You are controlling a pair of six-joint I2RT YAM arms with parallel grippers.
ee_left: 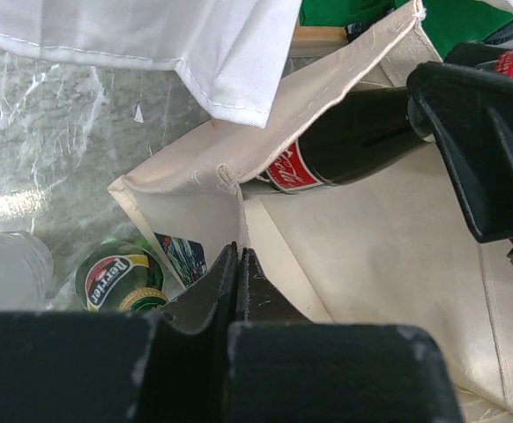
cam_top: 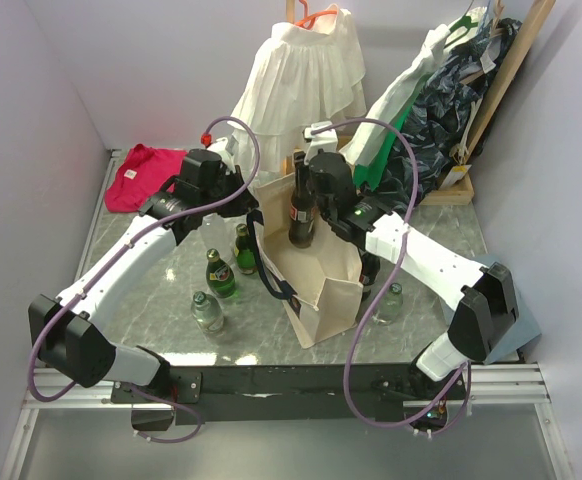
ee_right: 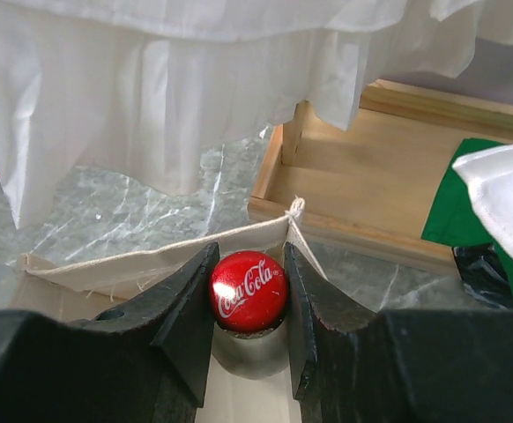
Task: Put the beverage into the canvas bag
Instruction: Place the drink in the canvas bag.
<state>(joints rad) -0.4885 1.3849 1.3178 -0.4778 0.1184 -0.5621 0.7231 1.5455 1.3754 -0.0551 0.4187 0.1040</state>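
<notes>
The beverage, a dark Coca-Cola bottle (cam_top: 302, 215) with a red cap (ee_right: 249, 291), stands upright in the mouth of the cream canvas bag (cam_top: 321, 290). Its lower body is below the bag's rim (ee_right: 151, 260). My right gripper (ee_right: 249, 250) is shut on the bottle's neck just under the cap, seen from above at the bag's top (cam_top: 308, 185). My left gripper (ee_left: 239, 252) is shut on the bag's left rim fabric and holds it up. In the left wrist view the bottle's red label (ee_left: 287, 167) shows inside the bag (ee_left: 389, 256).
Two green bottles (cam_top: 220, 275) (cam_top: 244, 250) and two clear ones (cam_top: 208, 312) stand left of the bag; another clear bottle (cam_top: 391, 300) stands to its right. A white ruffled garment (cam_top: 306, 70) hangs behind. A wooden tray (ee_right: 371, 176) and a red cloth (cam_top: 141, 175) lie farther back.
</notes>
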